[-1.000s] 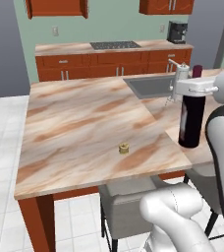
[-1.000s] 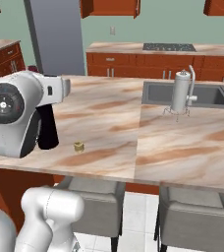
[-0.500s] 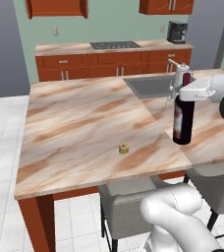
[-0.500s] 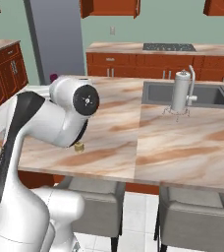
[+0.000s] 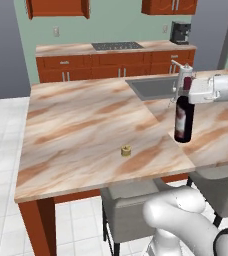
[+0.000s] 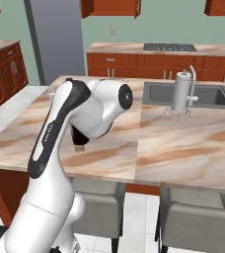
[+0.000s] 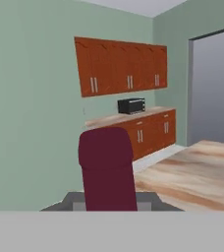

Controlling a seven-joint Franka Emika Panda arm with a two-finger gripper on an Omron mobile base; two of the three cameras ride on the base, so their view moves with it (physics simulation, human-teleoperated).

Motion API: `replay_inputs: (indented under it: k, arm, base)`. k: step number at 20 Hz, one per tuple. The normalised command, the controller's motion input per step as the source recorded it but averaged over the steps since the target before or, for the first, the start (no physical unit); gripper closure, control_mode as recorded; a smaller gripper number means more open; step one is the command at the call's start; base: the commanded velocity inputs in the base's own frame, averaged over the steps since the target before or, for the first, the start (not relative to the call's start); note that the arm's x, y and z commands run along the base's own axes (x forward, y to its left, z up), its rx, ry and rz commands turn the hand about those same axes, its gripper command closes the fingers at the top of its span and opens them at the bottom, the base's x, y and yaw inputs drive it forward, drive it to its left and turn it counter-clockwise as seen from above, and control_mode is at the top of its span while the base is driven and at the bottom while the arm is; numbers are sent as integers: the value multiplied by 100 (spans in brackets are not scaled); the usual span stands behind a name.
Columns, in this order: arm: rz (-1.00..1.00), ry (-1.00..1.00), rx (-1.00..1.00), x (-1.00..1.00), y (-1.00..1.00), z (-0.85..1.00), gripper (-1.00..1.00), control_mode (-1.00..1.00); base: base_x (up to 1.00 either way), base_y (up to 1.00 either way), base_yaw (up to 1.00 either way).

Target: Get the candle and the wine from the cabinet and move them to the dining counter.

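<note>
The wine (image 5: 183,119), a dark bottle with a red label, hangs upright over the right part of the dining counter (image 5: 81,130). My gripper (image 5: 187,89) is shut on its maroon neck from the right. The bottle's base is well above the marble top. Seen from the hand, the maroon capsule (image 7: 107,170) rises straight in front of the camera. The candle (image 5: 126,150), a tiny tan cylinder, stands on the counter to the left of the bottle, nearer the front edge. In the right base view my arm covers most of the bottle, and the candle (image 6: 78,147) peeks out below it.
An inset steel sink (image 5: 153,86) with a faucet (image 6: 181,93) lies just behind the bottle. Grey chairs (image 5: 131,200) are tucked under the counter's front edge. Wall cabinets (image 5: 58,7) hang over the far counter with its stovetop (image 5: 117,46).
The arm has carried the wine a little left and farther in over the dining counter. The candle has not moved. The grip stays the same.
</note>
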Motion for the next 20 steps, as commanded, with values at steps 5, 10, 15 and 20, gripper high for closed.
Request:
replay_inputs:
  k: [5, 10, 15, 20]
  arm:
    - [8, 0, 0, 39, 0, -33, 100, -100]
    - [1, -1, 0, 23, 0, -41, 100, -100]
    - [0, -1, 0, 6, 0, -60, 100, -100]
    - [0, 0, 1, 6, 2, -64, 100, -100]
  base:
    - [0, 0, 0]
    - [0, 0, 0]
    - [0, 0, 0]
    - [0, 0, 0]
